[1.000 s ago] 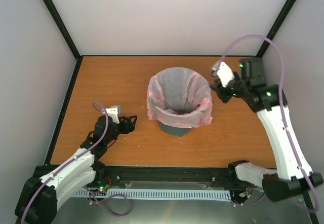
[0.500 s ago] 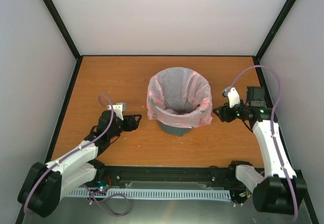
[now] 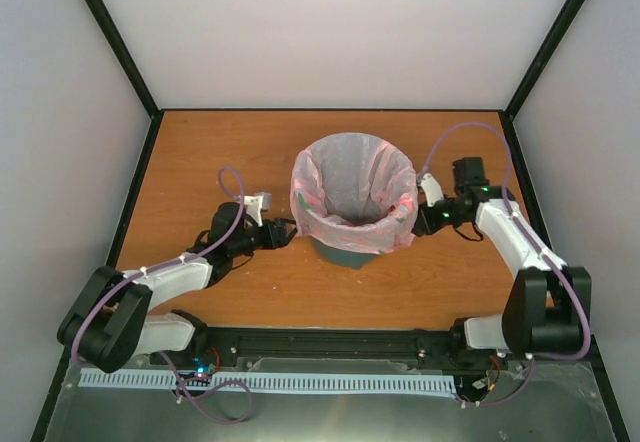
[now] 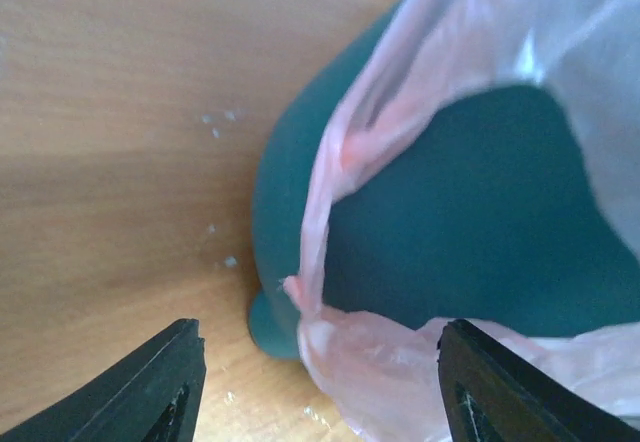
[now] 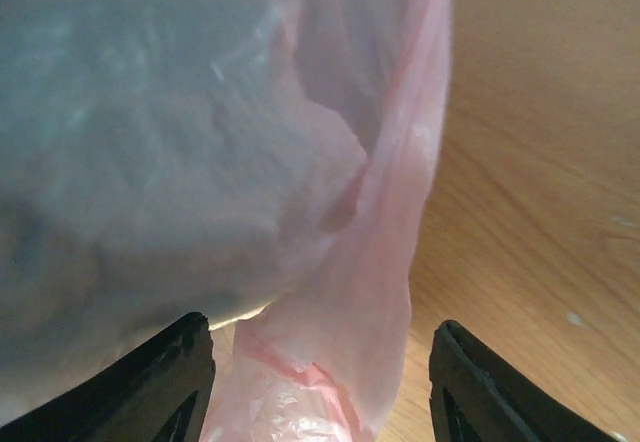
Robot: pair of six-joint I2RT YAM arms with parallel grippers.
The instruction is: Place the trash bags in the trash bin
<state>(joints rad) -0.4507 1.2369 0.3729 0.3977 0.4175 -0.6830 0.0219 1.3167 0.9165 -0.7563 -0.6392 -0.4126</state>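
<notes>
The teal trash bin stands upright mid-table. The pink trash bag lines it, its edge folded down over the rim. My left gripper is open at the bin's left side; in the left wrist view its fingers flank a hanging pink bag flap against the teal bin wall. My right gripper is open at the bin's right side; in the right wrist view its fingers flank the hanging bag edge.
The wooden table is enclosed by white walls with black corner posts. A black rail runs along the near edge between the arm bases.
Both arms have moved inward toward the bin. The right arm has dropped from above the rim to the bin's right side. The left gripper has advanced right to the bag's overhang.
</notes>
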